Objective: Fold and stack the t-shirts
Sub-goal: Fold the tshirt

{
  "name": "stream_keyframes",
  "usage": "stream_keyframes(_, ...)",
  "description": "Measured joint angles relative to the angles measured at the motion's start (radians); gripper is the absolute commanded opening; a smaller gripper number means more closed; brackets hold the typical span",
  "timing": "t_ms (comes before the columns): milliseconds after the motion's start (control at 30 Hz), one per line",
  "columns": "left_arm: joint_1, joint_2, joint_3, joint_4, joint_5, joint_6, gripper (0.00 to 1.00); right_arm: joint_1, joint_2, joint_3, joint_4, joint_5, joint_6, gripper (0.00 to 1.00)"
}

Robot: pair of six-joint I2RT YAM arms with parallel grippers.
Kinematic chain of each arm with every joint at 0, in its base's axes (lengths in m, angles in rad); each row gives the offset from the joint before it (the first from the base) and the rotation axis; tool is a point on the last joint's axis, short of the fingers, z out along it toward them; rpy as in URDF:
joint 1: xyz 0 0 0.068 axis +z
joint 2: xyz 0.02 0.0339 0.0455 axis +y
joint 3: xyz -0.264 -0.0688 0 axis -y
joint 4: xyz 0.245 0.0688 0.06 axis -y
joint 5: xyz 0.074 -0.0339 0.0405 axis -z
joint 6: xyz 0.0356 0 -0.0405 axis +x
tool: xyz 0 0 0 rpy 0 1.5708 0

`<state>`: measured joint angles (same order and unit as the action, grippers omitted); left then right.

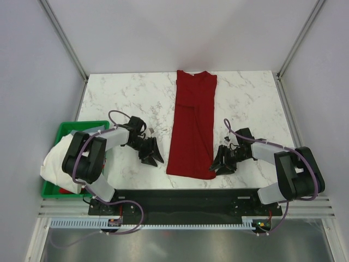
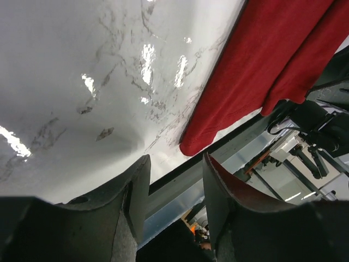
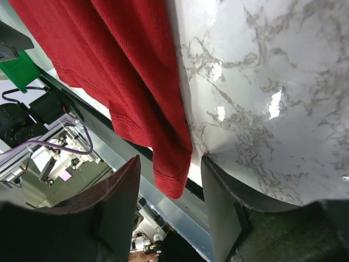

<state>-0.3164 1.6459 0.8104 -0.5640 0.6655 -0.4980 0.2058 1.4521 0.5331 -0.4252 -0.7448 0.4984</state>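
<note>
A dark red t-shirt [image 1: 192, 125] lies on the marble table folded lengthwise into a long narrow strip, collar at the far end and hem near the front edge. My left gripper [image 1: 151, 156] stands open, low over the table, just left of the hem's left corner [image 2: 195, 143], with nothing between its fingers [image 2: 135, 188]. Open as well, my right gripper [image 1: 221, 164] sits at the hem's right corner. In the right wrist view that corner [image 3: 173, 183] lies in line with the gap between the fingers [image 3: 126, 191], which are not closed on it. More t-shirts, white [image 1: 56, 161] and red [image 1: 67, 190], fill the bin.
A green plastic bin [image 1: 82, 125] stands at the table's left front, beside the left arm's base. The table's front edge and a metal rail [image 2: 180, 183] run just beyond both grippers. White walls enclose the marble table [image 1: 125, 93] at the back and sides.
</note>
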Motion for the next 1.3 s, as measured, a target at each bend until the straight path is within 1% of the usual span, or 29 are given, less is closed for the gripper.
stream_keyframes(200, -0.023, 0.032, 0.000, 0.028, 0.023, -0.008, 0.46, 0.000, 0.002, 0.000, -0.012, -0.001, 0.003, 0.56)
stream_keyframes(400, -0.093, 0.053, 0.000, 0.062, 0.027, -0.015, 0.43, 0.011, 0.003, -0.001, -0.016, 0.004, 0.006, 0.52)
stream_keyframes(467, -0.114, 0.061, 0.000, 0.069, 0.029, -0.018, 0.40, 0.014, 0.006, -0.001, -0.015, 0.005, 0.011, 0.50)
stream_keyframes(500, -0.122, 0.064, 0.000, 0.071, 0.029, -0.019, 0.39, 0.015, 0.010, -0.001, -0.015, 0.006, 0.014, 0.46)
stream_keyframes(633, -0.136, 0.078, -0.007, 0.077, 0.045, -0.026, 0.38, 0.024, 0.023, -0.003, -0.008, 0.008, 0.024, 0.42)
stream_keyframes(700, -0.139, 0.085, -0.010, 0.079, 0.050, -0.029, 0.34, 0.027, 0.023, -0.003, -0.001, 0.008, 0.030, 0.41)
stream_keyframes(767, -0.143, 0.092, -0.011, 0.085, 0.060, -0.034, 0.24, 0.029, 0.025, -0.003, 0.008, 0.008, 0.035, 0.38)
stream_keyframes(800, -0.145, 0.096, -0.011, 0.090, 0.067, -0.036, 0.20, 0.030, 0.027, -0.004, 0.011, 0.008, 0.037, 0.27)
stream_keyframes(833, -0.150, 0.101, -0.011, 0.096, 0.077, -0.040, 0.12, 0.031, 0.029, -0.004, 0.015, 0.008, 0.037, 0.20)
stream_keyframes(867, -0.154, 0.104, -0.012, 0.102, 0.087, -0.047, 0.08, 0.032, 0.031, -0.004, 0.019, 0.008, 0.042, 0.13)
stream_keyframes(900, -0.158, 0.106, -0.012, 0.109, 0.100, -0.051, 0.04, 0.032, 0.031, -0.004, 0.023, 0.007, 0.043, 0.00)
stream_keyframes(933, -0.161, 0.106, -0.011, 0.116, 0.108, -0.056, 0.02, 0.033, 0.031, -0.003, 0.023, 0.005, 0.046, 0.00)
stream_keyframes(1133, -0.156, 0.101, -0.001, 0.131, 0.147, -0.064, 0.02, 0.033, 0.022, 0.016, 0.006, -0.013, 0.042, 0.00)
stream_keyframes(1200, -0.139, 0.089, 0.020, 0.120, 0.151, -0.063, 0.02, 0.033, 0.008, 0.054, -0.011, -0.024, 0.030, 0.00)
stream_keyframes(1300, -0.081, 0.069, 0.081, 0.110, 0.150, -0.060, 0.02, 0.032, -0.008, 0.142, -0.016, -0.037, 0.019, 0.00)
